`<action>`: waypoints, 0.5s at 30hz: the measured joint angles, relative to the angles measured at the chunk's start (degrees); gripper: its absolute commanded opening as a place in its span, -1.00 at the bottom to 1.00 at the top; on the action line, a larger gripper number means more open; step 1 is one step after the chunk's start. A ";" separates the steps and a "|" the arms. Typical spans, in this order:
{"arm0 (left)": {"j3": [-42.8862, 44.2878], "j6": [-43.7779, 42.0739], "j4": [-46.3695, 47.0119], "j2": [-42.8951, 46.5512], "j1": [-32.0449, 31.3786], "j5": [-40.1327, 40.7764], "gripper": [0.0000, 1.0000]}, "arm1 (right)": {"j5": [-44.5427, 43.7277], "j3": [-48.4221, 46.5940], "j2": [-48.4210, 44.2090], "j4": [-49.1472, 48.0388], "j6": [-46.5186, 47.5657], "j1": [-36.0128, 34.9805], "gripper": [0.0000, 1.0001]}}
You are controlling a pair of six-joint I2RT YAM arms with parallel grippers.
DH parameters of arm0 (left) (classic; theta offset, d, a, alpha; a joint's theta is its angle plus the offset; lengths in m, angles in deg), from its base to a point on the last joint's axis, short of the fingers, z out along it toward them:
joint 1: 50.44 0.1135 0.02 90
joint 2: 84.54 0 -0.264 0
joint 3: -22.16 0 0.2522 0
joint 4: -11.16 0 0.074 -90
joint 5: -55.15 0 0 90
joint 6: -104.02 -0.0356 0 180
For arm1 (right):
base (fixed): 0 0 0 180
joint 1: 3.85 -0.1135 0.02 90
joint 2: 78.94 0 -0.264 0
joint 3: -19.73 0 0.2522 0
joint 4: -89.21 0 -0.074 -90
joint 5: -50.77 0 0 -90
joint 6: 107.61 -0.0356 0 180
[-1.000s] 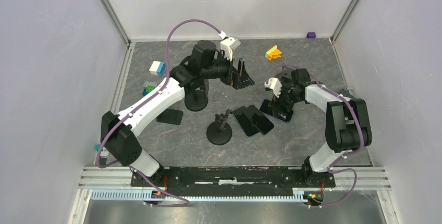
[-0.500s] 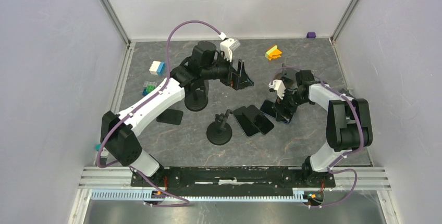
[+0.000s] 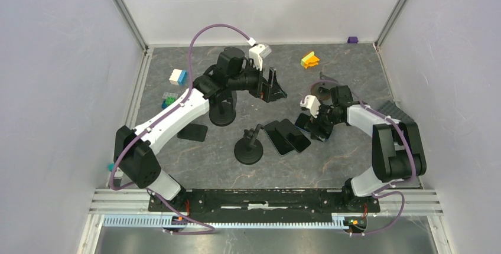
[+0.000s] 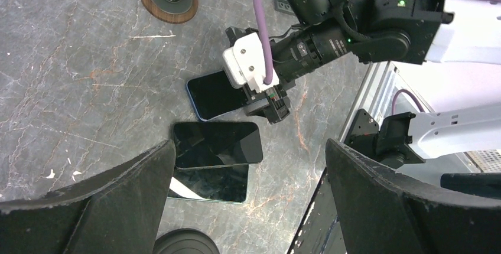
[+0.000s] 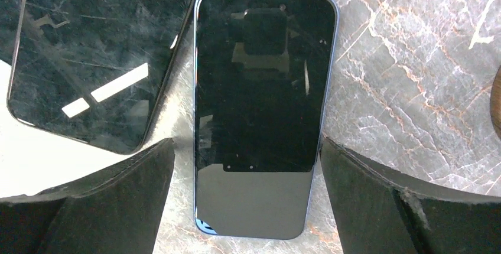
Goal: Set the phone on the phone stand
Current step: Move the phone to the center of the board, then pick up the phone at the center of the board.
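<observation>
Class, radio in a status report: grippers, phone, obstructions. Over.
Left gripper open, empty. Right gripper open, astride blue-edged phone, flat on table. Stand bare. Two other phones close beside it.

Obstacle: dark phone (image 5: 88, 59) just beside blue-rimmed phone (image 5: 260, 88).

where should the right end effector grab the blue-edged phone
Across its long edges near mid-length, coming straight down: the blue-edged phone lies flat, glossy face up, and the open right end effector straddles it. Mind the narrow gap to the neighbouring phone.

Overhead, two wrist views, common phone (image 5: 260, 106)
</observation>
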 measured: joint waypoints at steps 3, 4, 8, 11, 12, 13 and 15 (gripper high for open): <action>-0.22 0.00 0.00 0.00 0.22 -0.02 0.98 | -1.29 2.12 -1.77 -3.21 -2.38 -1.38 0.79; -0.26 0.00 -0.02 0.00 0.26 0.00 0.98 | -1.57 2.56 -2.10 -3.80 -2.89 -1.57 0.71; -0.26 0.00 0.00 -0.02 0.55 0.00 0.98 | -1.44 3.17 -2.32 -4.04 -4.46 -1.79 0.36; -0.26 0.04 0.04 -0.24 0.66 0.02 0.98 | -1.20 3.08 -2.12 -4.02 -4.66 -1.66 0.14; -0.26 0.35 0.20 -0.48 0.66 0.04 0.98 | -1.05 2.80 -1.84 -3.80 -4.61 -1.33 0.09; -0.26 0.68 0.44 -0.85 0.66 0.07 0.98 | -0.76 2.49 -1.53 -3.54 -4.55 -1.03 0.04; -0.20 1.33 0.98 -2.19 0.66 0.11 0.97 | 0.15 1.62 -0.52 -3.56 -4.09 -0.28 -0.01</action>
